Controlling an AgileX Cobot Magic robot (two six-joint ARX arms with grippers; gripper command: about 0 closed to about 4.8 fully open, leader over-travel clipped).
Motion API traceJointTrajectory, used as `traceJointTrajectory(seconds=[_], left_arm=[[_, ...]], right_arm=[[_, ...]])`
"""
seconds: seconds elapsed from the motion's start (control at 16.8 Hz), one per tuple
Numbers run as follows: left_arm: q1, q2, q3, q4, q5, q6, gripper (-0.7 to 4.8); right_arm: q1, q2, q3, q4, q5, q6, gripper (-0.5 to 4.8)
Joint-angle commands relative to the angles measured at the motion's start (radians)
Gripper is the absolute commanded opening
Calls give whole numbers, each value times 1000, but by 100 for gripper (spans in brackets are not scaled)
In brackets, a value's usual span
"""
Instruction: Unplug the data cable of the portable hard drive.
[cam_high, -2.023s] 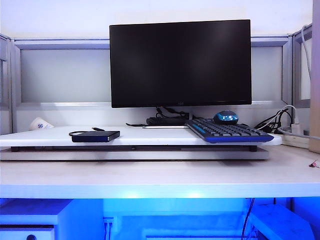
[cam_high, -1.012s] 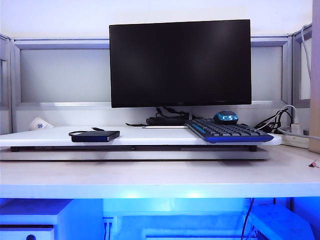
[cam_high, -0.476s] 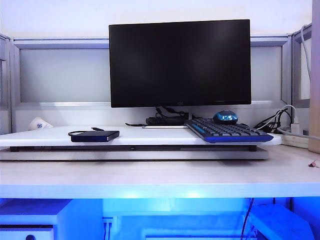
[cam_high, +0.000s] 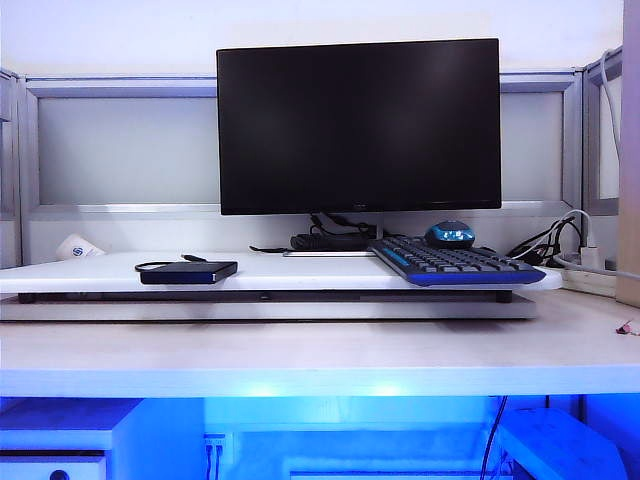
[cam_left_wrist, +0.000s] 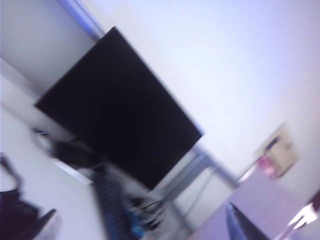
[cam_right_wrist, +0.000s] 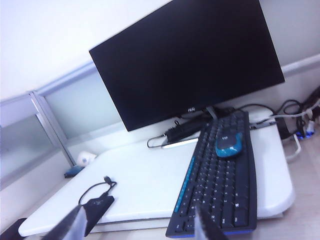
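On the raised white desk shelf (cam_high: 300, 271) we see, at far left by the partition, a small white roll (cam_high: 78, 246), too small to identify. Next comes the portable hard drive (cam_high: 189, 272), flat near the shelf's front edge on its left part, with the data cable (cam_high: 160, 264) looping out behind it; in the right wrist view the drive (cam_right_wrist: 98, 206) has the cable (cam_right_wrist: 96, 188) curling away from one end, its free plug lying on the shelf, and we cannot tell from here whether the other end is still seated. Centre holds the dark monitor (cam_high: 359, 126). Right of centre the black-and-blue keyboard (cam_high: 457, 263) overhangs the shelf edge, a blue mouse (cam_high: 451, 235) behind it in the exterior view and resting on the keys in the right wrist view. At far right a white power strip (cam_high: 590, 272) sits with tangled cords. Neither arm shows in the exterior view. The left gripper (cam_left_wrist: 125, 230) appears only as blurred dark finger edges set far apart, nothing between them. The right gripper (cam_right_wrist: 135, 225) hangs above the shelf front, fingertips (cam_right_wrist: 206, 226) parted, empty, well apart from the drive.
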Motion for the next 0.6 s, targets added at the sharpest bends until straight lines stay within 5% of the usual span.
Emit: traceJointTrajectory(seconds=[0.06,0.24,0.48,0.54,0.6], left_arm=[[0,16,80,13,-11,-34,479],[0,299,319,12,38,-57,479],[0,688,404,164,241,-298,479],[-1,784,404,211,285,-347,479],[-2,868,404,237,304,-357,479]], right_arm=[[1,64,71,-5,4,0,279],[1,275,227,-1,-1,0,280],[1,481,377,-2,-27,-11,285],[1,531,403,-2,-27,-11,298],[1,592,431,0,-27,-11,370]])
